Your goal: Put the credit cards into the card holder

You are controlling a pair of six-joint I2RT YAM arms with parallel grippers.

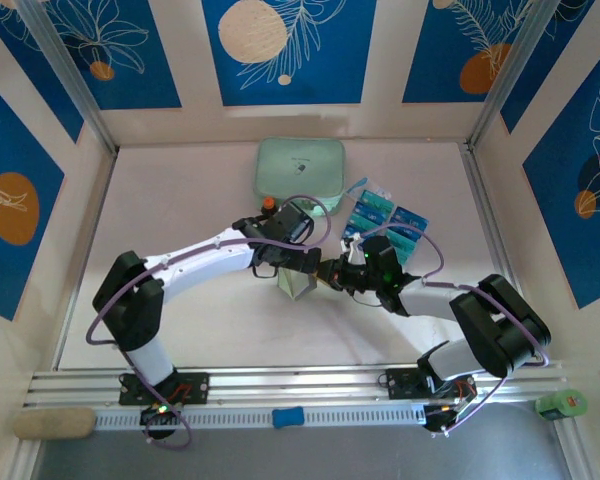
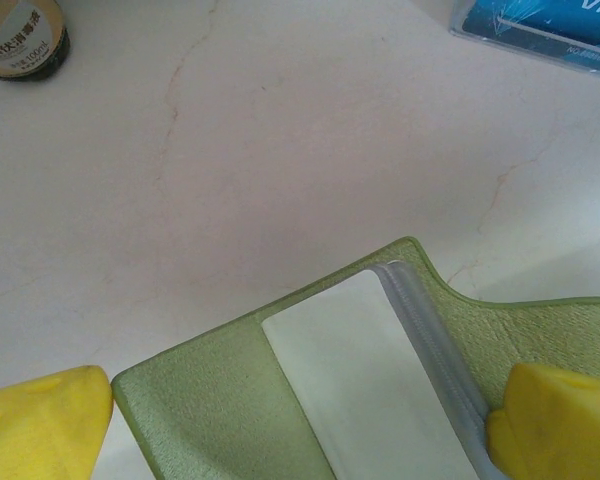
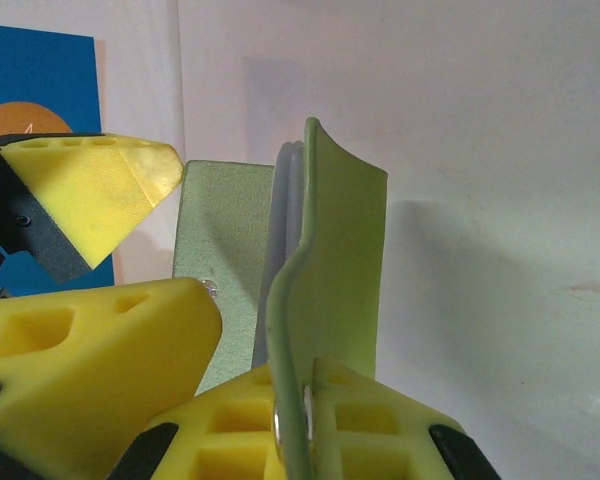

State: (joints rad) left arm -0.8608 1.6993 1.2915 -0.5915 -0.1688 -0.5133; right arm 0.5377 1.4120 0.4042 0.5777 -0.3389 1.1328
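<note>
While no card sits in a pocket, progress: early; every card remains.
Right gripper (image 3: 300,420): clamped on olive-green grained card holder (image 1: 298,285), upright near tabletop (image 1: 180,200) centre.
Left gripper (image 2: 300,425): spread wide at its flap, gripping nothing.
Blue-teal thin rectangular credit cards (image 1: 385,225): lying toward tabletop's far right.

Overhead camera looks down on the whole table (image 1: 200,330); both wrist cameras closely share the card holder (image 2: 220,400).
</note>
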